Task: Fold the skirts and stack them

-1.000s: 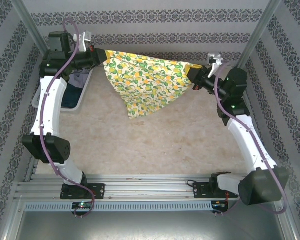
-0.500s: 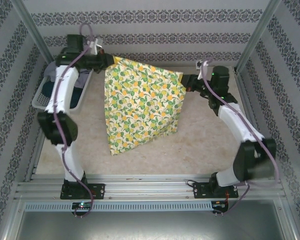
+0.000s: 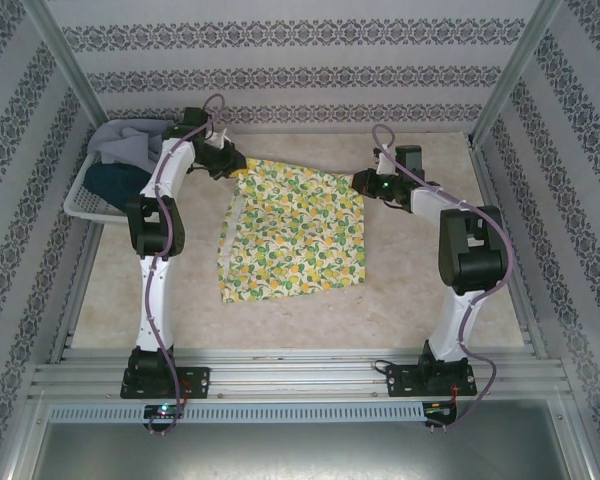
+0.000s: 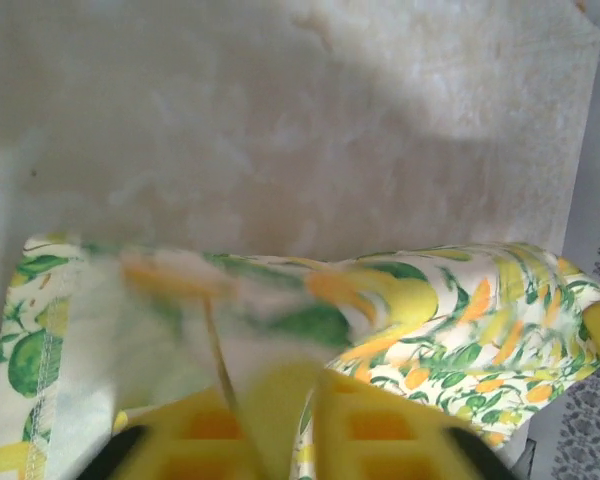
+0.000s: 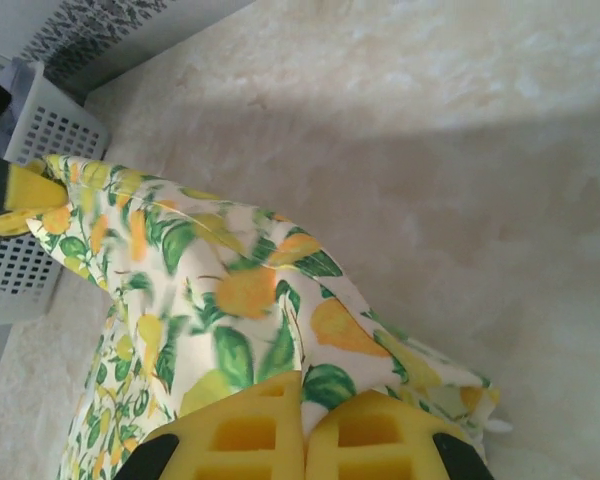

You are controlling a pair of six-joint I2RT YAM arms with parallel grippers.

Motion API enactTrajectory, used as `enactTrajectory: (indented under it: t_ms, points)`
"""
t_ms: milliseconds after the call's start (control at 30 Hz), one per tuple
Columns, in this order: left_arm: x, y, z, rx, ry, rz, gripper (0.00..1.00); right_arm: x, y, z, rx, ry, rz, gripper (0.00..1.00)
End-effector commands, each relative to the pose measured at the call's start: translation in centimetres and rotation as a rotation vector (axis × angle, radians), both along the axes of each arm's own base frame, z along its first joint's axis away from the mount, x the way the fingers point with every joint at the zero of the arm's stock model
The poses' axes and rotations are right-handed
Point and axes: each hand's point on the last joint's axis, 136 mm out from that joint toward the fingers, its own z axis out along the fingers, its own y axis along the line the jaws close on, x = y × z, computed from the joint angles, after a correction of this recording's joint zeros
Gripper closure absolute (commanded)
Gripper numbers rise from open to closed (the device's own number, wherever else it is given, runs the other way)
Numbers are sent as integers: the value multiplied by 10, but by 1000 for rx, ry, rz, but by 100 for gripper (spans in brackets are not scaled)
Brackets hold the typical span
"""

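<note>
The yellow fruit-print skirt [image 3: 290, 235] lies spread on the table, its far edge still raised at both corners. My left gripper [image 3: 234, 166] is at the far left corner. In the left wrist view its pads [image 4: 380, 430] stand only a slit apart, with the blurred yellow skirt [image 4: 460, 310] at them, so the grip is unclear. My right gripper [image 3: 364, 183] is shut on the far right corner, and the right wrist view shows the yellow skirt [image 5: 220, 290] pinched at that gripper [image 5: 305, 390]. A grey-lavender skirt [image 3: 130, 145] and a dark blue skirt [image 3: 115, 182] lie in the basket.
The white lattice basket [image 3: 80, 208] stands at the far left of the table, close beside my left arm; its wall [image 5: 40, 140] is also in the right wrist view. Patterned walls and metal posts close in the back and sides.
Both grippers have come down and toward the near side, and the yellow skirt that hung between them in the air now lies on the table. It looks blurred at my left fingers.
</note>
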Motion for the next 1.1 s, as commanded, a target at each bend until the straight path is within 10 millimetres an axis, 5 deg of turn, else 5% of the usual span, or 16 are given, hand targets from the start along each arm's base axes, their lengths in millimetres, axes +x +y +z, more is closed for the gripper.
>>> enactTrajectory:
  t_ms: [0,167,433,733,1067]
  points:
    - [15,10,10,16,-60,35,64,15,-11,-5,-22,-11,-43,92]
    - [23,8,9,-9,-76,53,27,13,2,-13,57,22,18,64]
    - [-1,13,-17,36,-89,41,1,-18,-5,-38,88,89,31,35]
    - [-51,10,-36,19,-76,47,13,-66,-12,-47,77,128,27,30]
    - [-72,17,-7,83,-197,29,19,-93,-3,-27,138,57,85,37]
